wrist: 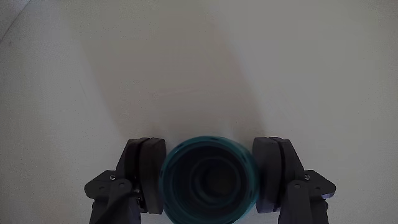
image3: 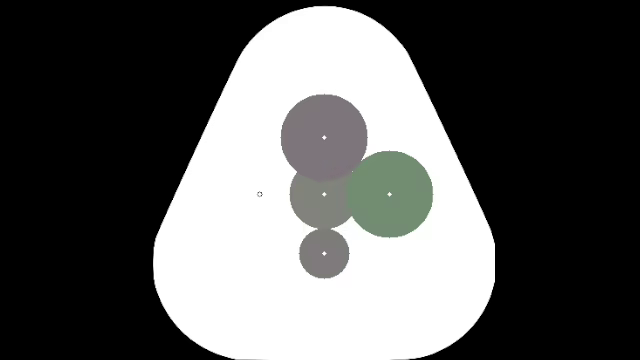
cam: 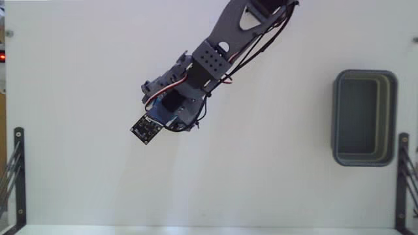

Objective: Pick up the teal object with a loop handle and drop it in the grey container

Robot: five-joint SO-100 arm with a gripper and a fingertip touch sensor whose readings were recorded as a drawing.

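In the wrist view the teal object is a round cup with a dark hollow, and it fills the gap between my two dark fingers. My gripper is closing on it, one pad on each side. Its loop handle does not show. In the fixed view the gripper hangs left of the table's middle, and only a sliver of the teal object shows under the wrist. I cannot tell whether the cup is off the table. The grey container lies far to the right, with nothing in it.
The table is plain white. Black metal brackets stand at the lower left and lower right edges in the fixed view. My arm's links and cables run from the top centre down to the gripper.
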